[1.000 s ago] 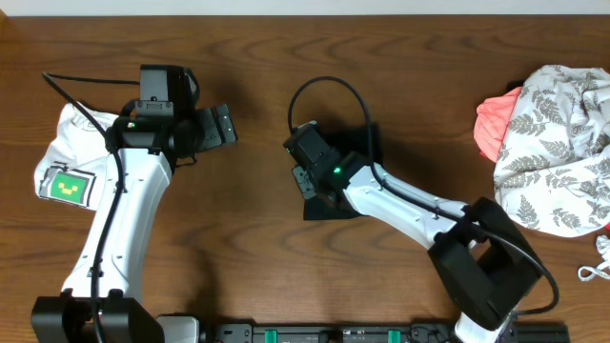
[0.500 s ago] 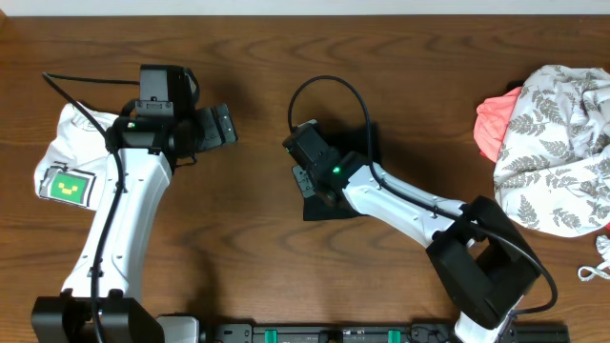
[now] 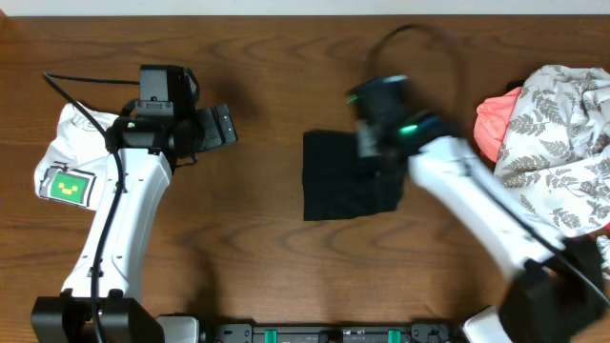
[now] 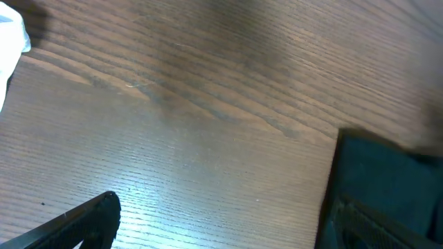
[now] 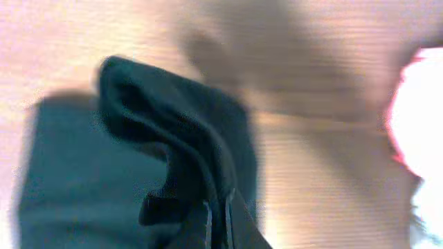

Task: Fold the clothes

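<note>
The clothes in play are one black garment [image 3: 343,186], lying as a dark, roughly square shape at the table's middle. My right gripper [image 3: 378,157], blurred by motion, is over its upper right part. The right wrist view shows the right gripper [image 5: 218,207] shut on a raised ridge of the black garment [image 5: 166,131], pinched between the fingers. My left gripper [image 3: 219,124] hovers open to the left of the cloth, well apart from it. Seen from the left wrist, the left gripper [image 4: 221,232] has bare wood between its fingers, and the black garment [image 4: 387,173] lies at the right.
A heap of other laundry sits at the right edge: a white leaf-patterned cloth [image 3: 562,143] over a coral piece [image 3: 496,119]. A white garment with a green patch [image 3: 67,167] lies under the left arm. A small white cord [image 3: 596,269] lies at the far right.
My right arm has swung from the black garment's left edge over to its right side, its jaws have shut on a fold, and the cloth now shows as a square. The left arm is unmoved.
</note>
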Controlling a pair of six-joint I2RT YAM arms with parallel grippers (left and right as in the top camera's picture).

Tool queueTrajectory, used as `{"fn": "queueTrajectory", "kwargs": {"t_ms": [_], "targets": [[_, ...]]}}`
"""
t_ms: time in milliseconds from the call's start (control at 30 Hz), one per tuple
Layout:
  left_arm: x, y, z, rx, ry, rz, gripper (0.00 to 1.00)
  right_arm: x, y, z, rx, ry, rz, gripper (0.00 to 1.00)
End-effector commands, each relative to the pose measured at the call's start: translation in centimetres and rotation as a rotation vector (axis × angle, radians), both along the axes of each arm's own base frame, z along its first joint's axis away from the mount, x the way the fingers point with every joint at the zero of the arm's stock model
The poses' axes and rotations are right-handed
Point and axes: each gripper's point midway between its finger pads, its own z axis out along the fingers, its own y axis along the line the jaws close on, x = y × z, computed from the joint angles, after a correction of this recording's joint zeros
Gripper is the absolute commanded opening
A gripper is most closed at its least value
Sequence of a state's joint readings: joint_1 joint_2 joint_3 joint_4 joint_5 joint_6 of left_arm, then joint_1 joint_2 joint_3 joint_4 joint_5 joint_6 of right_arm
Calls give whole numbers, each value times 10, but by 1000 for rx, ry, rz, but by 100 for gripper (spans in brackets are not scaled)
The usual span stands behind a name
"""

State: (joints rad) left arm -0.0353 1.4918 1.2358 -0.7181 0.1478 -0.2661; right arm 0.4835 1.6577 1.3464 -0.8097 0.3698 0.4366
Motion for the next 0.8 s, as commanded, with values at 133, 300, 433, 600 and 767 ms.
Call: {"fn": "queueTrajectory", "kwargs": {"t_ms": [133,300,433,600,767], "targets": [[2,2,11,-2,-28,9,97,-12,-123,7,-71,80,-307,1],[2,2,11,-2,-28,9,98,-31,-158,-13,-93,163,-385,1],[1,2,11,-2,-27,9,97,-45,-169,-31,-107,216,-410,9],[1,2,10,-2,-24,9,97,-55,-171,-43,-120,246,-414,14],[1,2,10,0,-24,6,97,-55,-176,-42,-140,243,-423,16]]}}
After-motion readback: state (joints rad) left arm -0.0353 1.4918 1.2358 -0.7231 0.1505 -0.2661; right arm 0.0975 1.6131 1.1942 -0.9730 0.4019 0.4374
